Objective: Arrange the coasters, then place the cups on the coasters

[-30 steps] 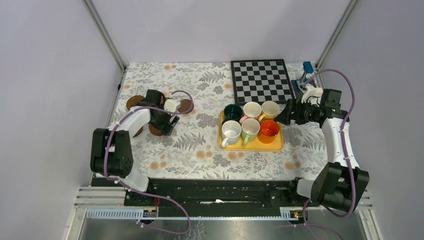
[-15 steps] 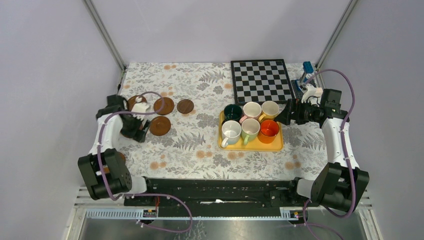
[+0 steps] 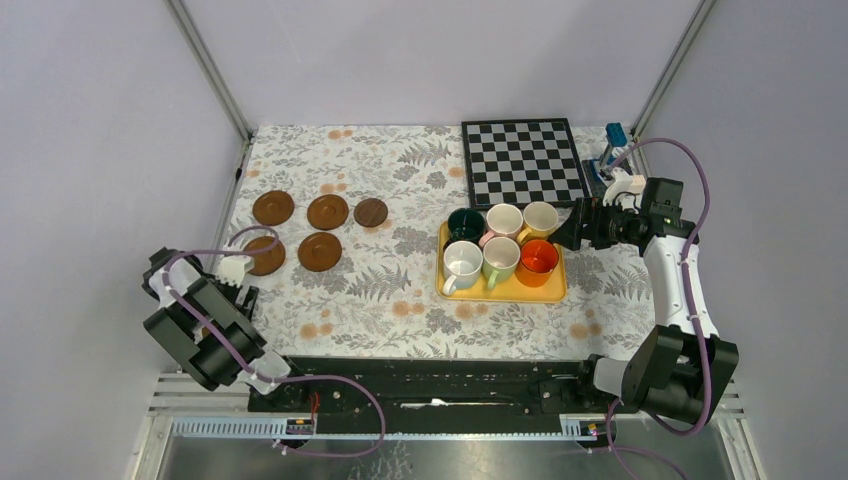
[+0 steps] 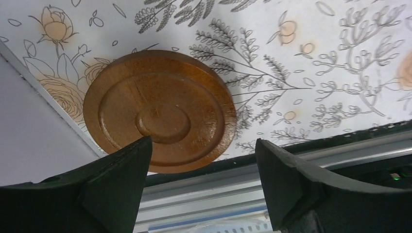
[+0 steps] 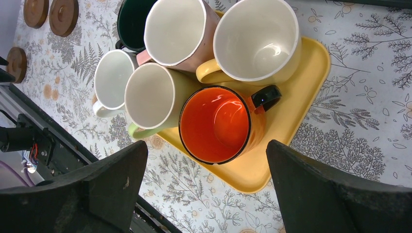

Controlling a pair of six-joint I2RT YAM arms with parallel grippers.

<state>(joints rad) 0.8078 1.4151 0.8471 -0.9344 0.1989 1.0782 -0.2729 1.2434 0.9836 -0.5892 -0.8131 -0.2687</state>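
Top external view: the floral table [image 3: 400, 300] fills the cell, with a chessboard [image 3: 523, 160] at its far right. Just in front of that sits the yellow tray [image 3: 505, 295], and all six cups are on it in two rows: dark green cup [image 3: 465, 222], pink cup [image 3: 503, 219] and yellow cup [image 3: 541, 218] at the back, white cup [image 3: 462, 262], light green cup [image 3: 500, 259] and orange cup [image 3: 539, 258] in front. None is on a coaster yet. Five coasters [image 3: 328, 211] lie flat on the table's left side, three in a far row and two nearer, none touching.

Left wrist shows one coaster [image 4: 159, 124] flat by the table's edge; I can't tell if it's one of those five. The left gripper [image 4: 203, 145] hangs over it, spread wide and empty. The right gripper [image 5: 206, 145] hovers just beside the tray's right end, also wide and empty, with the orange cup below.
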